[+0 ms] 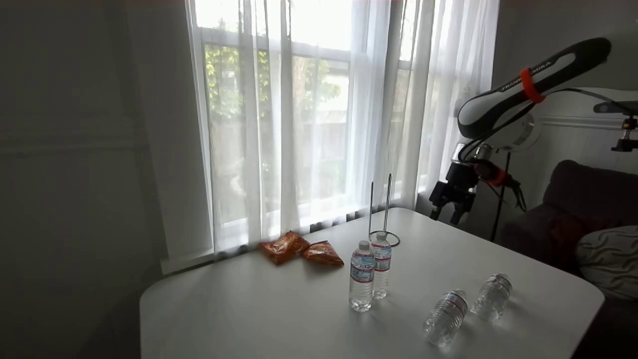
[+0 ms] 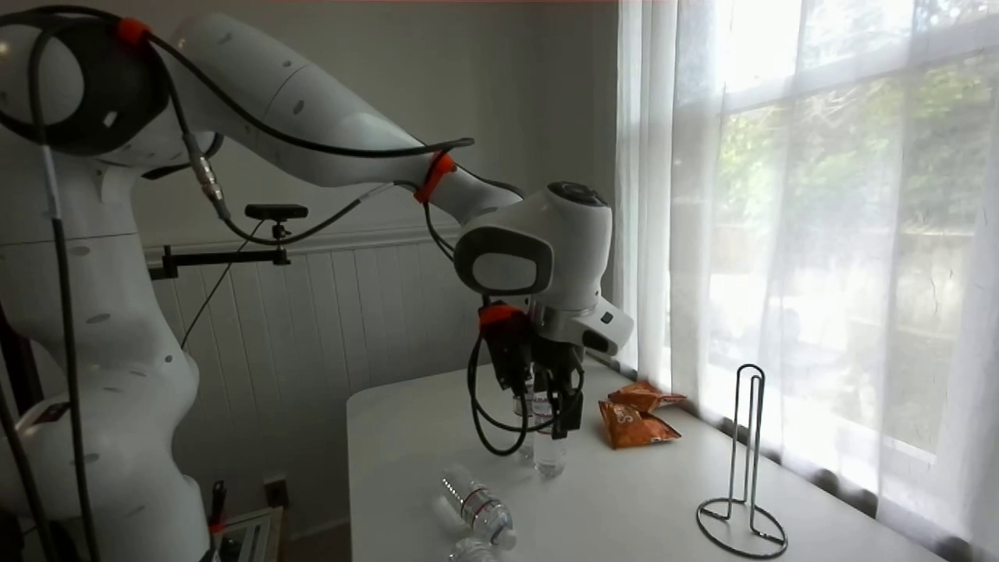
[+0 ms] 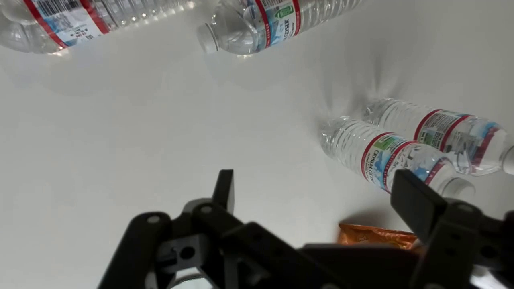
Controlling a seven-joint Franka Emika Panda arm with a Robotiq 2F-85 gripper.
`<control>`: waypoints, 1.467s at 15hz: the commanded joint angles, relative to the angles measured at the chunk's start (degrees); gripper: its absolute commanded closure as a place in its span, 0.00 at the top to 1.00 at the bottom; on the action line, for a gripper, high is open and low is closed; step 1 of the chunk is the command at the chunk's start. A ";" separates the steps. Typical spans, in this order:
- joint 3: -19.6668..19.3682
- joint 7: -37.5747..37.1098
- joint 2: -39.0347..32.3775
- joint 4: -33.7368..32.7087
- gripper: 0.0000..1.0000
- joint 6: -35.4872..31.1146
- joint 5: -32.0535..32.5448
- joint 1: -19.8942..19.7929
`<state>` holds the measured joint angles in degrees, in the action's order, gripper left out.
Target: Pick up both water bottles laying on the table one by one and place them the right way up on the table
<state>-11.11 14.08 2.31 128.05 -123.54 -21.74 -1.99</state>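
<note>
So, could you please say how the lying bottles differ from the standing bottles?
The lying bottles rest on their sides; the standing bottles are upright. The standing bottles sit nearer the orange packets than the lying bottles do. Both pairs are clear, ribbed plastic, on one table.

Sash window (image 1: 324, 114) is being veiled by sheer white curtains (image 1: 371, 89), daylight being admitted. Grey wall (image 2: 484, 86) is being dimly lit; beadboard wainscoting (image 2: 375, 308) is being capped by chair rail (image 2: 375, 236). Patterned cushion (image 1: 610, 259) is being seen near dark upholstered seat (image 1: 593, 192).
</note>
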 commanded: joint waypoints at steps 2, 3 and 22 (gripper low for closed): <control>2.72 -6.69 0.88 2.07 1.00 -1.19 5.77 -1.27; 3.23 -9.58 1.30 2.90 1.00 -1.10 8.54 -1.12; 7.59 -38.54 0.12 14.56 1.00 -1.39 13.46 -0.60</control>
<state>-4.02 -24.48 2.44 142.68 -125.03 -8.27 -2.08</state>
